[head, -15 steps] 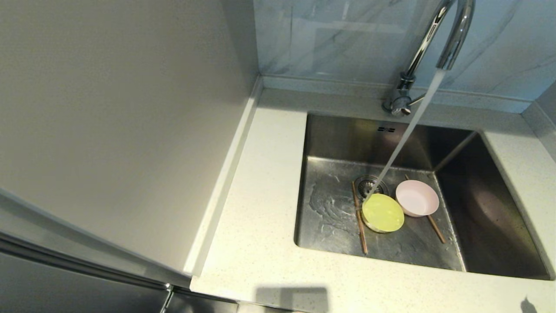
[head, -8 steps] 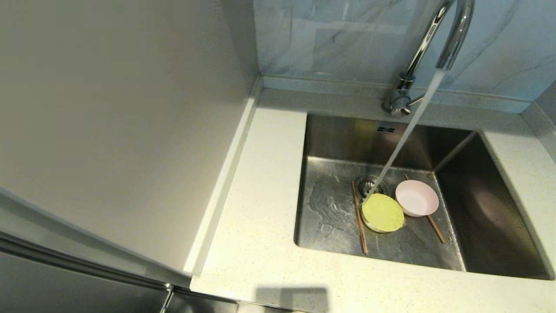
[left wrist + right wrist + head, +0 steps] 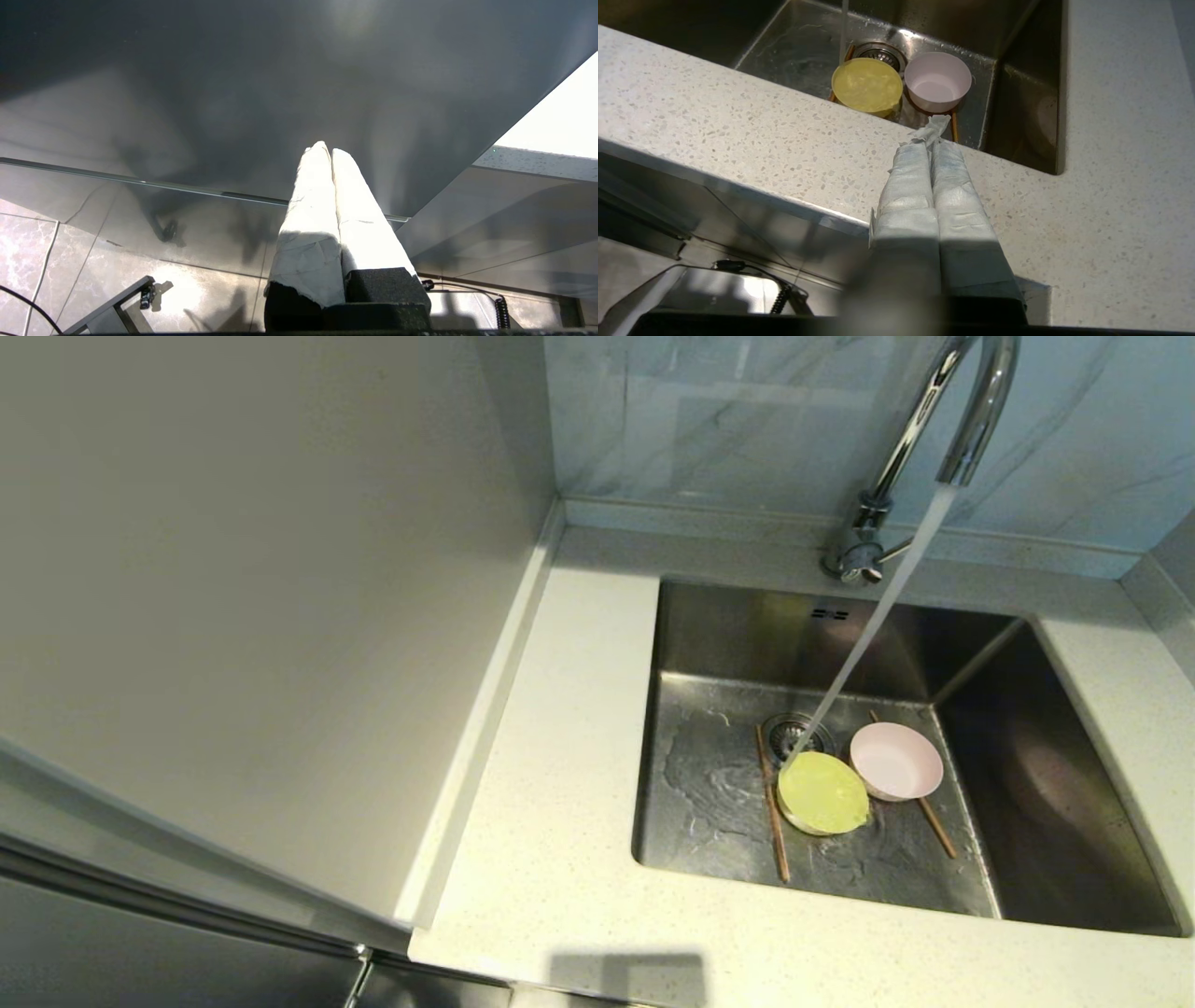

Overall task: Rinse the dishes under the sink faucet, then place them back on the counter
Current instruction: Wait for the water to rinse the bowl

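Observation:
Water runs from the chrome faucet (image 3: 971, 420) onto the rim of the yellow-green bowl (image 3: 822, 792) on the sink (image 3: 709, 644) floor, just in front of the drain strainer (image 3: 794, 733). The pale pink bowl (image 3: 895, 761) sits upright right of it. One chopstick (image 3: 773, 812) lies left of the yellow-green bowl, the other (image 3: 936, 826) pokes out from under the pink bowl. My right gripper (image 3: 930, 144) is shut and empty, held back over the counter's (image 3: 738, 135) front edge, well short of the bowls (image 3: 867, 86) (image 3: 937, 87). My left gripper (image 3: 327, 149) is shut, parked beside a dark panel.
A plain grey-white side panel (image 3: 233, 616) rises left of the counter (image 3: 560, 728). A marbled backsplash (image 3: 728, 420) stands behind the raised rear rim. Speckled counter runs along the sink's front and right sides. Neither gripper shows in the head view.
The water keeps flowing and ripples shift on the sink floor. A small dark shape at the head view's lower right corner is gone; the bowls and chopsticks have not moved.

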